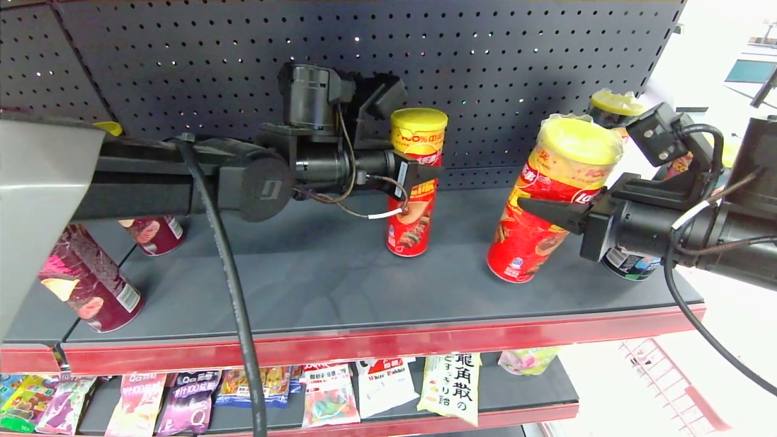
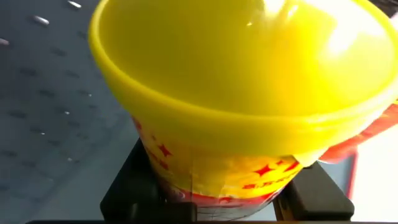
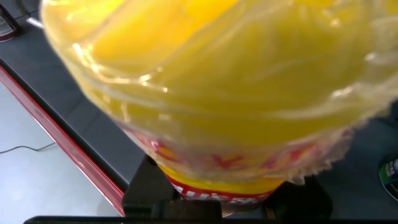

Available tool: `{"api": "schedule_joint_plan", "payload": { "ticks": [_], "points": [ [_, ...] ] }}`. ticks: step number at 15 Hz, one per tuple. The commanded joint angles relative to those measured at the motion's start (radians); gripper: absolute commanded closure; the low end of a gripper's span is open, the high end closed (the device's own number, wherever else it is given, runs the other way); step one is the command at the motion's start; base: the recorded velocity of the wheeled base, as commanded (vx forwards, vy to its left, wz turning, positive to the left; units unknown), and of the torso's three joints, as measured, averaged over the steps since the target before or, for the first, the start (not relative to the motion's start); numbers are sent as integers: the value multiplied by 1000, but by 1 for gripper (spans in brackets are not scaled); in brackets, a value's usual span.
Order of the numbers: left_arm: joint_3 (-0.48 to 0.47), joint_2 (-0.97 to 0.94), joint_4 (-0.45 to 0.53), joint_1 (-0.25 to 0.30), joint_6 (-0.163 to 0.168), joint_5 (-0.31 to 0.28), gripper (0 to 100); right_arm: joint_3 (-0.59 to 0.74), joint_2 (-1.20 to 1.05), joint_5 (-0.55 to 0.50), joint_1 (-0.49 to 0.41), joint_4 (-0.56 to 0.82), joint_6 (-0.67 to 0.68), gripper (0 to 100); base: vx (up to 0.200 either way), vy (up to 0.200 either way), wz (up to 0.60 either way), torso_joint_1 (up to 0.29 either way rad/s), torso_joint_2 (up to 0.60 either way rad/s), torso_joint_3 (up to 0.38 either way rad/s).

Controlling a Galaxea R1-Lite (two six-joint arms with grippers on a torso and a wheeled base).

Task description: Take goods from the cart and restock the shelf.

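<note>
I'm watching my left fingers [image 1: 423, 173] first. They're clamping on the upright can [image 1: 411, 233], gripping its red body a little below the yellow lid. In the left wrist view, dark pads are pressing in on both sides of the tube under the lid. That can is standing straight at the middle of the shelf [image 1: 340, 285], closer to the pegboard back [image 1: 182, 60] than to the red front edge [image 1: 364, 343]. Its base is sitting at the shelf board.

My right fingers [image 1: 546, 215] are clamping on the tilted can [image 1: 570, 152], holding it around its middle. The right wrist view is showing its yellow lid under wrinkled clear film, with a dark pad on either side below. This can is leaning, with its top toward the shelf's right end and its base down near the board. I can't tell whether the base is touching. It's sitting toward the right end, about midway between back and front edge.

Behind my right arm, another yellow-lidded can [image 1: 616, 103] is standing by the pegboard. Toward the left end, a maroon can [image 1: 91, 285] is leaning near the front edge and a second maroon can [image 1: 155, 233] is sitting farther back. Snack bags [image 1: 328, 394] are lying in a row on the lower shelf.
</note>
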Motion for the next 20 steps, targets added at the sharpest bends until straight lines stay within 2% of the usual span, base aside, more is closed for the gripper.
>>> {"api": "schedule_joint_plan", "payload": {
  "ticks": [1,7,9,12,13,14,20],
  "points": [
    [58,-69,-6,-33,-1,-1,100,-6,8,1,0,-2,0,100,0,0,0,0,0,0],
    [238,-181,-12,-69,-2,-5,100,-5,9,1,0,-2,0,100,0,0,0,0,0,0],
    [333,-235,-20,-81,-2,-8,100,-6,16,1,0,0,0,100,0,0,0,0,0,0],
    [423,-261,-98,-101,-5,-7,100,-8,16,1,0,0,-2,100,0,0,0,0,0,0],
    [423,-261,-98,-101,-5,-7,100,-8,16,1,0,0,-2,100,0,0,0,0,0,0],
    [451,-281,-100,-121,-36,1,100,-8,14,-1,2,0,-2,100,0,0,0,0,0,0],
    [488,-281,-136,-121,-38,9,100,-6,5,-3,2,0,-3,100,0,0,0,0,0,0]
  ]
}}
